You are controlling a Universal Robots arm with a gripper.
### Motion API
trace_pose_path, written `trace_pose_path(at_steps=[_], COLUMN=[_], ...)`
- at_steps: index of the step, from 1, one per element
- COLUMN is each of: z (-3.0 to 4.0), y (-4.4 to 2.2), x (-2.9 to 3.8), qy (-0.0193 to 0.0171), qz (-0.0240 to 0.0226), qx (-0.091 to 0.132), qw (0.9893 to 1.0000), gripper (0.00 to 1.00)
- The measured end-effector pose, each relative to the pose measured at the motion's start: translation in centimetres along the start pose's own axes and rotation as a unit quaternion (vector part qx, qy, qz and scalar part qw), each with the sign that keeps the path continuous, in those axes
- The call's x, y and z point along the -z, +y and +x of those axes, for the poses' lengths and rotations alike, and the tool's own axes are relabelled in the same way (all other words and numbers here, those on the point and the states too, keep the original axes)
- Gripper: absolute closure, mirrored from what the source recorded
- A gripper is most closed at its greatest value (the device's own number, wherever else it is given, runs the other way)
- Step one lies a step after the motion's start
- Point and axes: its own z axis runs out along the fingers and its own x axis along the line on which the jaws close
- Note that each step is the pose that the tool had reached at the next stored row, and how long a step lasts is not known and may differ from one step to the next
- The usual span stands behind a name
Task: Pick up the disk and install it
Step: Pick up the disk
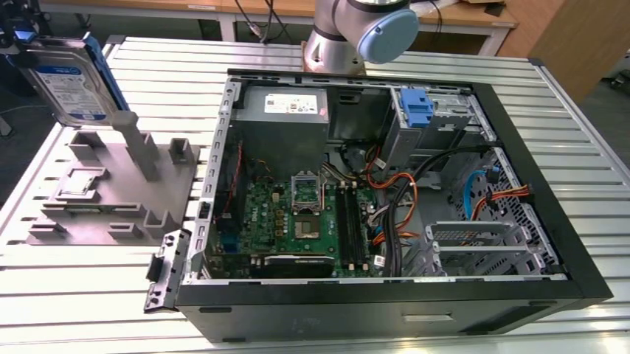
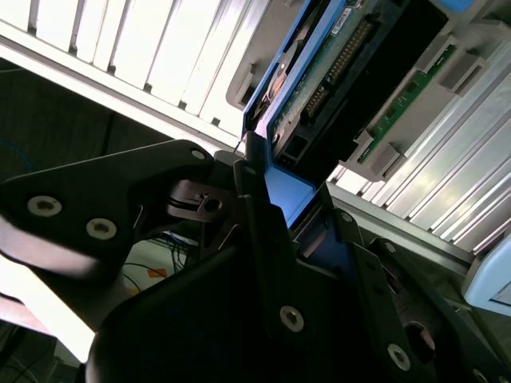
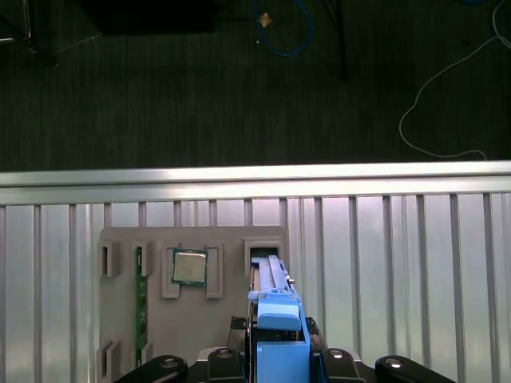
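Note:
The disk (image 1: 69, 77), a silver-grey drive with a white-and-blue label in a blue carrier frame, stands on edge at the exterior view's far upper left. It hangs over the tall post of the grey fixture (image 1: 138, 151); I cannot tell whether its lower edge still touches the post. My gripper (image 1: 22, 37) is shut on the disk's upper end. In the second wrist view the black fingers (image 2: 263, 239) clamp the blue frame, with the disk's circuit board (image 2: 335, 72) beyond them. In the first wrist view the disk (image 3: 279, 319) runs from my gripper (image 3: 275, 363) down toward the fixture's slot (image 3: 263, 255).
The grey fixture plate (image 1: 108, 199) also holds a small square chip (image 3: 190, 266) and a green memory stick (image 3: 140, 295). The open computer case (image 1: 580, 243) lies to the exterior view's right, with a blue bracket (image 1: 418, 110) at its drive bay. The arm's base (image 1: 359, 33) stands behind it on the slatted table (image 1: 88, 295).

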Motion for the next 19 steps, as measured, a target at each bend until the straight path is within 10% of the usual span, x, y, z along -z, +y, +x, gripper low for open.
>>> trace_pose_path(at_steps=[19], z=[-0.03], y=[0.02], x=[1.01], qy=[0.0001], qz=[-0.0001], qx=[0.0], qw=[1.0], gripper=[0.64])
